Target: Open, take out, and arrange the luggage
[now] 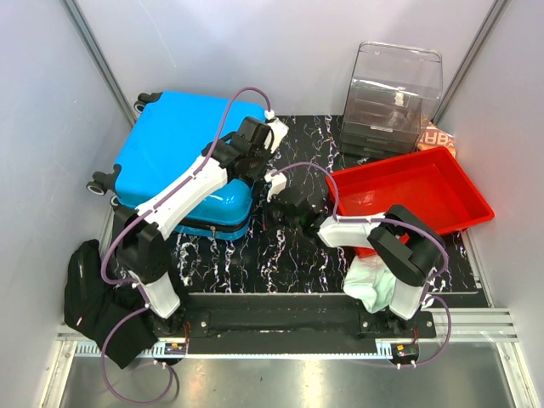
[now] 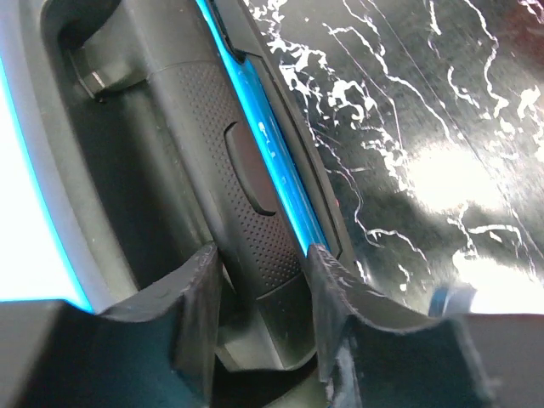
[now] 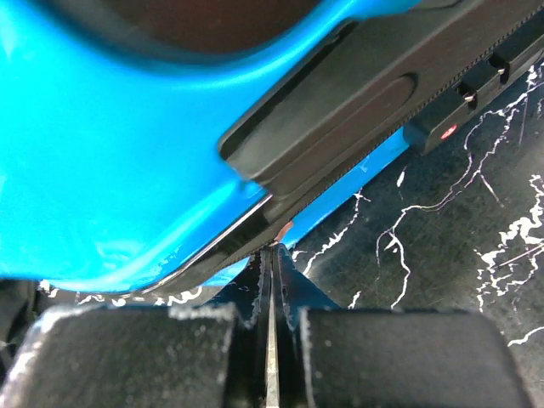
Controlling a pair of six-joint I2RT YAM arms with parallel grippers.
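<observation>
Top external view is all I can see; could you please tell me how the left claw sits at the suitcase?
Observer: The left claw has its fingers one on each side of the black handle of the luggage; whether they press it I cannot tell.
Operator: Thank you; and the right claw, please?
Observer: The right claw is shut, its tips at the blue shell's lower edge, close to a black side panel.

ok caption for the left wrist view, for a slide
left fingers straddling the black handle of the blue suitcase, marbled black mat beside it
</observation>
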